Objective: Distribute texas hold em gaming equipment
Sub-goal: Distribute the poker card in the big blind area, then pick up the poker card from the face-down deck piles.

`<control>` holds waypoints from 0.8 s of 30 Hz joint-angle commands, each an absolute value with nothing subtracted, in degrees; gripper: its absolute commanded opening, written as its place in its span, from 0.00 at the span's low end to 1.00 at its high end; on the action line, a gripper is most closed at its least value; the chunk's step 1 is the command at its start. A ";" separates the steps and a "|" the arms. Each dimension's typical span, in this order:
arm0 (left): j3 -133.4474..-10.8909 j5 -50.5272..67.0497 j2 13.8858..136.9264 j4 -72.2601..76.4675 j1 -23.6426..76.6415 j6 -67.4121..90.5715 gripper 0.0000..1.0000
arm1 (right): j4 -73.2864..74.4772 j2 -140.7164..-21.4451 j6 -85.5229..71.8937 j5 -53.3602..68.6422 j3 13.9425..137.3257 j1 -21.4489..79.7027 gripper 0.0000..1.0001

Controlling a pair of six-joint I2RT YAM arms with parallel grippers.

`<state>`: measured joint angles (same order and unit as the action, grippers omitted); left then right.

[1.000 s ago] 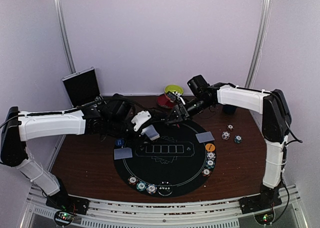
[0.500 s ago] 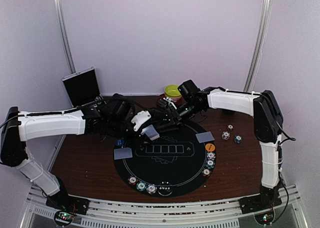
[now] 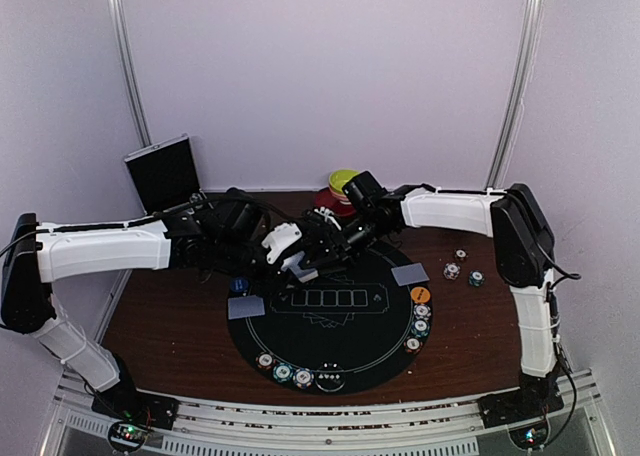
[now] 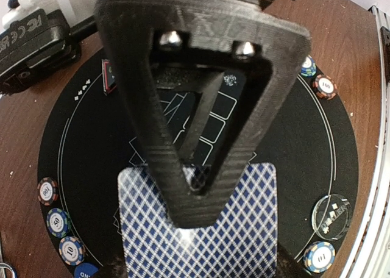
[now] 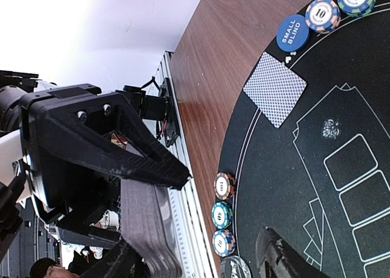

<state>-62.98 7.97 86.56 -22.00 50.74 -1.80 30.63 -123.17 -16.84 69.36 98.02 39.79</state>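
Right gripper (image 3: 320, 244) is swinging in leftwards, jaws standing wide, towards the deck (image 4: 244, 229) that left gripper (image 4: 194, 218) is clamping over the mat's (image 3: 330, 348) far-left edge; I'd be pinching one top card only

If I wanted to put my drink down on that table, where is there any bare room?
Best is the bare table left of the black mat, and the front right corner, nearer than the three loose chips. The back is crowded: left gripper and right gripper meet over the mat's far edge, near the bowl.
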 commanded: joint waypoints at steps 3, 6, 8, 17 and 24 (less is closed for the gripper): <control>-63.55 8.88 85.25 -19.75 51.11 -1.76 0.58 | 22.31 -125.16 -24.14 70.26 99.05 40.75 0.63; -63.59 8.85 85.34 -19.75 51.13 -1.76 0.58 | 20.85 -125.75 -25.74 71.08 99.11 41.11 0.62; -63.55 8.88 85.47 -19.75 51.11 -1.75 0.58 | 20.37 -125.90 -26.20 71.32 99.14 41.38 0.62; -63.47 9.00 85.30 -19.72 51.06 -1.76 0.58 | 21.87 -127.40 -24.87 69.91 99.46 41.69 0.51; -63.46 9.05 85.10 -19.77 51.08 -1.76 0.58 | 29.46 -127.25 -18.30 66.44 100.12 39.91 0.43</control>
